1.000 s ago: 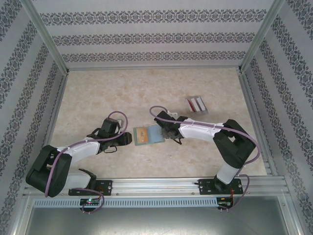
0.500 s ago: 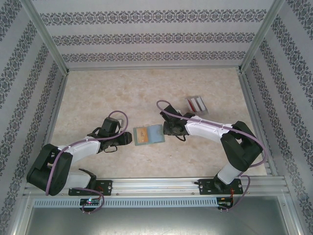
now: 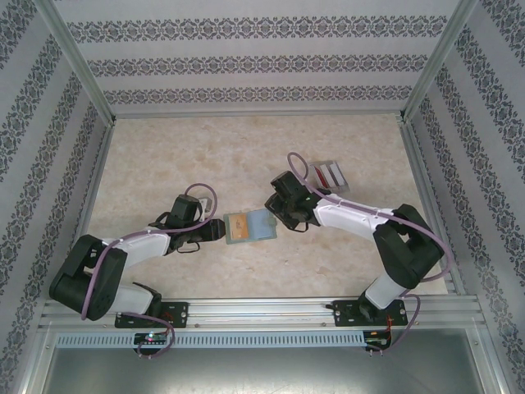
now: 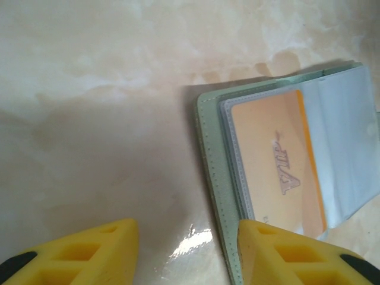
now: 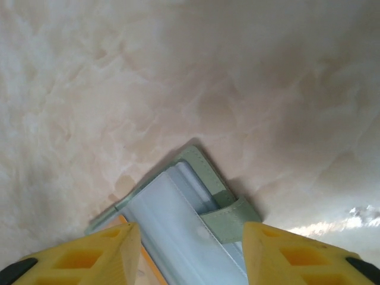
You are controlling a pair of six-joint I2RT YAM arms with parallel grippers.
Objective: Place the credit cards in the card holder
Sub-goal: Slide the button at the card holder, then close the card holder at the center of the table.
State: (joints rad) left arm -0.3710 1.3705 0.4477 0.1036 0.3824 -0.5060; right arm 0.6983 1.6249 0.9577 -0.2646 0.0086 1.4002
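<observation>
The beige, marble-patterned tabletop (image 3: 205, 148) carries a small grey-green bifold card holder (image 3: 248, 226), lying open and flat near its middle. Apart from it, toward the far right, a clear plastic tray (image 3: 330, 176) rests on the same surface

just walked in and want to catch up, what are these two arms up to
A robot is working on a card holder, which lies open with an orange card in it. The left hand and right hand sit open at its two ends. More cards lie in a clear tray.
</observation>
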